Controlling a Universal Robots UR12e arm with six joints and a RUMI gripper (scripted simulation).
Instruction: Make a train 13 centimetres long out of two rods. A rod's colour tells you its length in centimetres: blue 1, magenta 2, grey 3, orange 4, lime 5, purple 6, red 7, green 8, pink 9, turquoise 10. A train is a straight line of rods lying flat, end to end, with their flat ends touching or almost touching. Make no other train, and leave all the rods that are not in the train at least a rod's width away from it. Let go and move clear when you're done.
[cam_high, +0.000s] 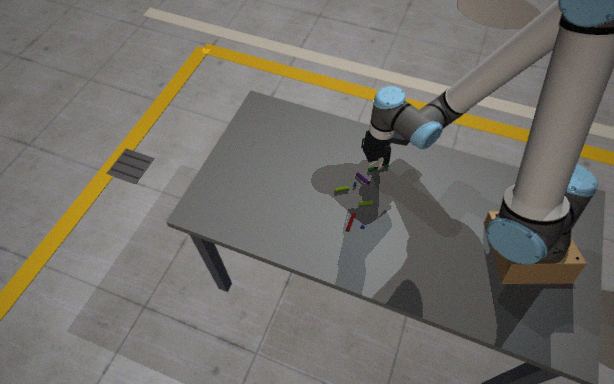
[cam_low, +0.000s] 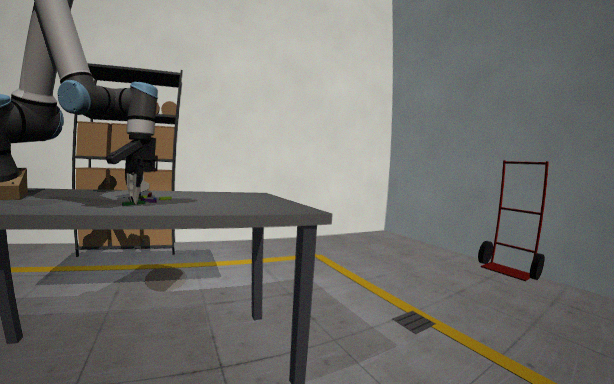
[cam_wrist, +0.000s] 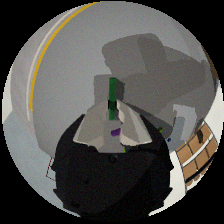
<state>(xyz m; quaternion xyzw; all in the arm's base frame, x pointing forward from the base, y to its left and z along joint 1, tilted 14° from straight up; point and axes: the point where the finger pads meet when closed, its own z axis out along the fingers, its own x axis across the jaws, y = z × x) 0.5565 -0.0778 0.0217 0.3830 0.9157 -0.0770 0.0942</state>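
My gripper (cam_high: 379, 167) (cam_low: 134, 202) (cam_wrist: 112, 100) points down at the table and is shut on the green rod (cam_high: 373, 169) (cam_low: 127, 203) (cam_wrist: 112, 86), around its middle. The rod lies flat at table height; whether it touches the table cannot be told. A purple rod (cam_high: 363, 178) (cam_low: 151, 200) (cam_wrist: 116, 132) lies close by, apart from the green one. A lime rod (cam_high: 341, 189) (cam_low: 165, 198) and another lime rod (cam_high: 366, 203) lie apart. A red rod (cam_high: 350, 222) lies farther toward the table's near edge in the top view.
A small blue rod (cam_high: 355, 185) lies between the purple rod and one lime rod. Another blue rod (cam_high: 363, 227) lies beside the red rod. The arm's base stands on a wooden block (cam_high: 542, 270) at the right of the table (cam_high: 240, 165) in the top view.
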